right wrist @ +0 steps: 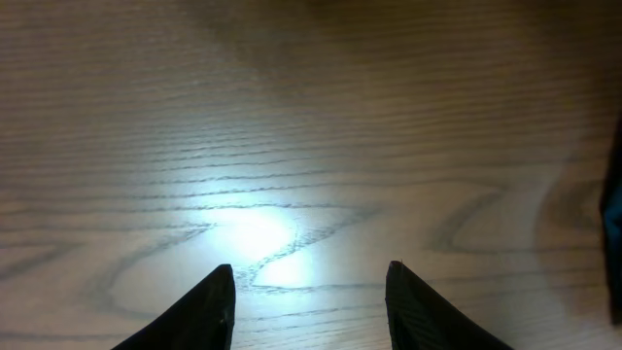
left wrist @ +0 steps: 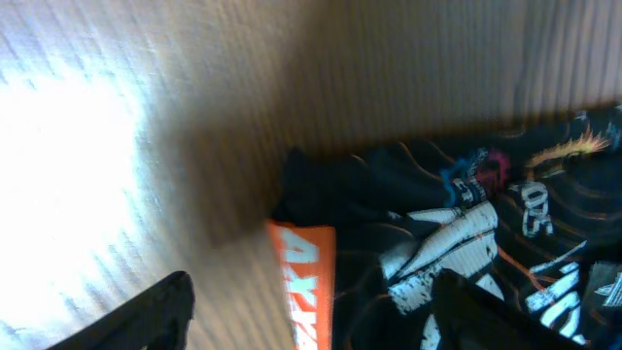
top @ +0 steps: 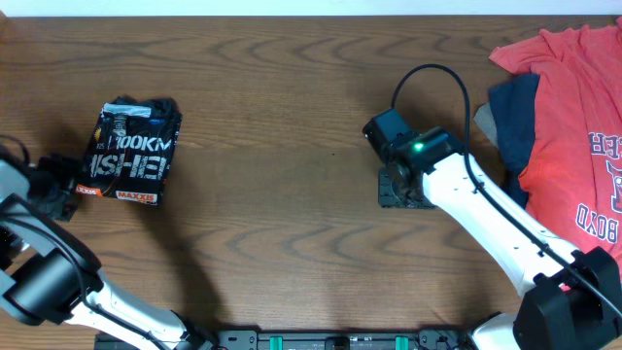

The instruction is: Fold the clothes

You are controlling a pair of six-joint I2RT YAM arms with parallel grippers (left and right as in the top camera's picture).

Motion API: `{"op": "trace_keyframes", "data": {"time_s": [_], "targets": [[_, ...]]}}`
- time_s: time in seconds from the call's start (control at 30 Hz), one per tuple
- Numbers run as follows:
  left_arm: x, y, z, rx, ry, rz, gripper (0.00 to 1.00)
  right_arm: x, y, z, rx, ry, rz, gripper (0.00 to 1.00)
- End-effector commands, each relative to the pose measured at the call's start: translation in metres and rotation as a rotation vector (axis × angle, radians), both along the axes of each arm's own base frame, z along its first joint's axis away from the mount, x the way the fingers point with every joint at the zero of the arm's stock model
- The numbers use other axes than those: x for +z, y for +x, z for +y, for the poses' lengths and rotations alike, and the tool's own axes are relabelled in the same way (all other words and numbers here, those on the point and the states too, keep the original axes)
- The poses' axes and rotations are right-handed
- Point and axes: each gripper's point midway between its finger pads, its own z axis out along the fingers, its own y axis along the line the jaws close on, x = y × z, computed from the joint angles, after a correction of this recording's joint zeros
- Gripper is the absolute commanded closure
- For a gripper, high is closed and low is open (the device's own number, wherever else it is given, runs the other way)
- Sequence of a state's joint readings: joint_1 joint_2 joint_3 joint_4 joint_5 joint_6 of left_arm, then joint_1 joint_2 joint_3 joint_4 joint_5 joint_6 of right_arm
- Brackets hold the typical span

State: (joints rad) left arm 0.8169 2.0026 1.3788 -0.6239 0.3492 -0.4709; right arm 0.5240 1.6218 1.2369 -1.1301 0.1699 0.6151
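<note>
Though bundled small at left end of desk [top: 292, 87], jersey [top: 131, 154] looks thin, soft, slippery; take layered edge. Left gripper [top: 70, 190] jaws spread at desk's left edge, right gripper [right wrist: 309, 306] jaws spread mid-desk.

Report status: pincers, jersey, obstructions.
Left pincer open at folded black jersey. Right pincer open, empty. Red T-shirt, navy garment far right, clear.

One jersey [top: 131, 153], one T-shirt [top: 573, 126], one navy garment [top: 513, 122].
</note>
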Motion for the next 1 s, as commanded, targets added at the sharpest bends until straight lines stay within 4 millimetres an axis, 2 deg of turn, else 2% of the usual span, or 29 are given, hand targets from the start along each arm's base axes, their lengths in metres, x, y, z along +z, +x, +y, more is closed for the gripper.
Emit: {"op": "trace_keyframes", "data": {"time_s": [0.0,0.1,0.17,0.23,0.27,0.37,0.4,0.47,0.53,0.57,0.63,0.67,0.73,0.83,0.97], "targets": [[0.015,0.014,-0.011,0.006,-0.106,-0.116,0.14,0.006,0.005,-0.01,-0.013,-0.003,-0.016,0.51],[0.042,0.024,-0.018,-0.024,-0.1,-0.192,0.11,0.006,0.008,-0.016,-0.029,-0.003,-0.017,0.48],[0.064,0.033,-0.028,-0.069,-0.058,-0.228,0.1,0.006,0.013,-0.02,-0.051,0.004,-0.029,0.39],[0.089,0.047,-0.047,-0.159,-0.002,-0.273,0.1,0.006,0.021,-0.021,-0.076,0.039,-0.045,0.25],[0.098,0.054,-0.059,-0.207,0.017,-0.291,0.1,0.006,0.026,-0.019,-0.08,0.069,-0.052,0.23],[0.116,0.077,-0.111,-0.378,0.055,-0.32,0.09,0.008,0.044,-0.006,-0.02,0.208,-0.08,0.16],[0.117,0.083,-0.135,-0.45,0.054,-0.32,0.09,0.009,0.05,-0.004,-0.007,0.247,-0.094,0.15],[0.116,0.091,-0.182,-0.588,0.041,-0.311,0.1,0.011,0.062,-0.006,-0.008,0.295,-0.121,0.13],[0.108,0.091,-0.232,-0.733,0.033,-0.268,0.09,0.011,0.069,-0.013,-0.016,0.32,-0.132,0.1],[0.101,0.086,-0.261,-0.822,0.034,-0.23,0.09,0.012,0.071,-0.02,-0.023,0.331,-0.132,0.09],[0.09,0.072,-0.295,-0.94,0.054,-0.144,0.04,0.011,0.071,-0.031,-0.036,0.336,-0.121,0.06],[0.084,0.062,-0.309,-0.989,0.065,-0.091,0.01,0.01,0.069,-0.036,-0.036,0.338,-0.108,0.03],[0.074,0.032,-0.335,-1.116,0.088,0.039,0.02,0.007,0.059,-0.047,-0.023,0.333,-0.061,0.01],[0.069,-0.005,-0.351,-1.223,0.085,0.188,0.03,0.003,0.035,-0.06,-0.049,0.315,0.041,0.01],[0.073,-0.058,-0.356,-1.272,0.004,0.389,0.02,0.002,-0.002,-0.067,-0.082,0.29,0.189,0.01]]}}
